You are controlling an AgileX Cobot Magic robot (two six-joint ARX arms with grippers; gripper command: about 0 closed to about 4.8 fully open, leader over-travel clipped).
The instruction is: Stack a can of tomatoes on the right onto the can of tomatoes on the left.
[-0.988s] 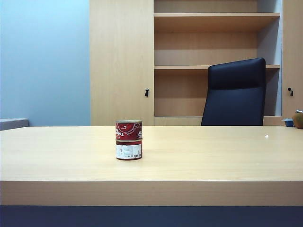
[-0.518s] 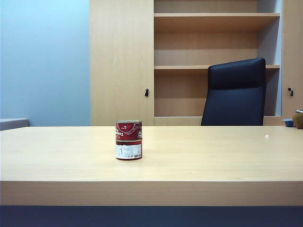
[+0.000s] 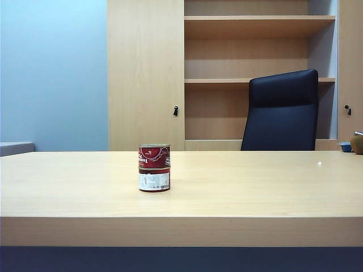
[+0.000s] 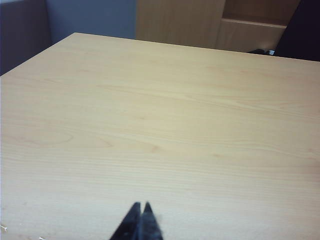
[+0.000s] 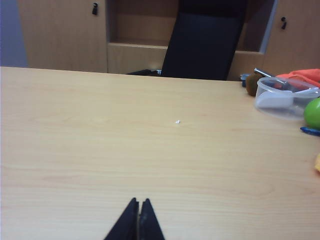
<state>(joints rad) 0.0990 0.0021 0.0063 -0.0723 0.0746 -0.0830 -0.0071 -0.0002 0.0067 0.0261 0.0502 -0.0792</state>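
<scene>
A cabinet with open shelves (image 3: 258, 73) fills the back of the room, with a black office chair (image 3: 282, 110) pushed up behind the wide, pale wood tabletop (image 3: 238, 181). On the tabletop, left of centre in the exterior view, the two cans of tomatoes stand as one upright column: the upper can (image 3: 154, 156) sits squarely on the lower can (image 3: 154, 179), their long axes vertical and in line, so the stack looks already made. Neither arm shows in the exterior view. By my reading, both have pulled back to the near edge, well apart from the stack, and the left arm's side is the nearer to it. A clear plastic container (image 5: 287, 96), a green fruit (image 5: 313, 113) and a bit of orange cloth (image 5: 302, 76) lie at the far right edge in the right wrist view, away from the cans. The left gripper (image 4: 140, 207) hangs over bare tabletop, jaws pressed together and holding nothing. The right gripper (image 5: 138, 202) is likewise clenched and empty, above bare wood. A tiny white speck (image 5: 177, 121) lies ahead of it.
</scene>
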